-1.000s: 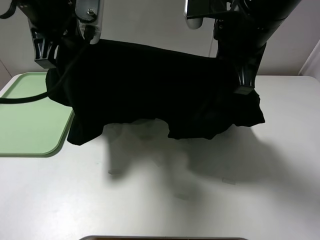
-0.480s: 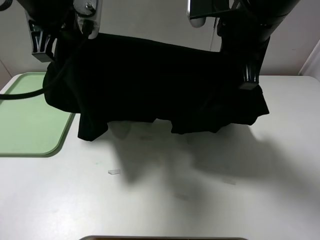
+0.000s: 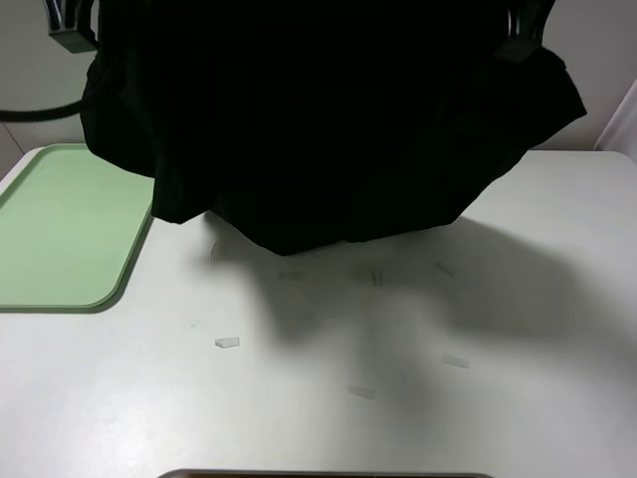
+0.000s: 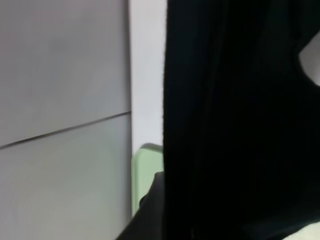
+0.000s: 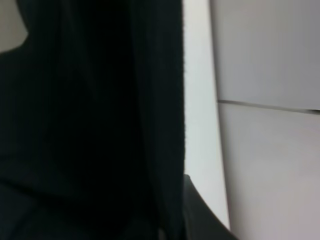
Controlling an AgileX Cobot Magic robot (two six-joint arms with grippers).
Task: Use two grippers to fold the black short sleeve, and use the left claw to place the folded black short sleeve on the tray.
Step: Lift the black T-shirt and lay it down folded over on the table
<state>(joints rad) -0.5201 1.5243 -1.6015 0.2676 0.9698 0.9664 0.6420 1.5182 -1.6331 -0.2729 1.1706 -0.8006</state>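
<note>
The black short sleeve (image 3: 328, 119) hangs in the air, spread wide between both arms, its lower edge clear of the white table (image 3: 418, 418). It fills most of the left wrist view (image 4: 235, 125) and the right wrist view (image 5: 95, 125). My left gripper (image 3: 72, 30) shows only as a dark tip at the shirt's upper left corner, and my right gripper (image 3: 518, 35) at its upper right corner. The cloth hides both sets of jaws, but the shirt hangs from them. The mint-green tray (image 3: 60, 229) lies flat at the table's left, below the left gripper. A strip of it shows in the left wrist view (image 4: 145, 175).
Small clear scraps lie on the table: one (image 3: 227, 343) near the tray, one (image 3: 362, 392) in the middle, one (image 3: 456, 361) to the right. A dark edge (image 3: 318, 474) runs along the table's near side. A grey wall stands behind.
Both arms have risen and carried the shirt up toward the camera. Its lower edge, which hung near the table, is now higher, and the shirt looks larger.
</note>
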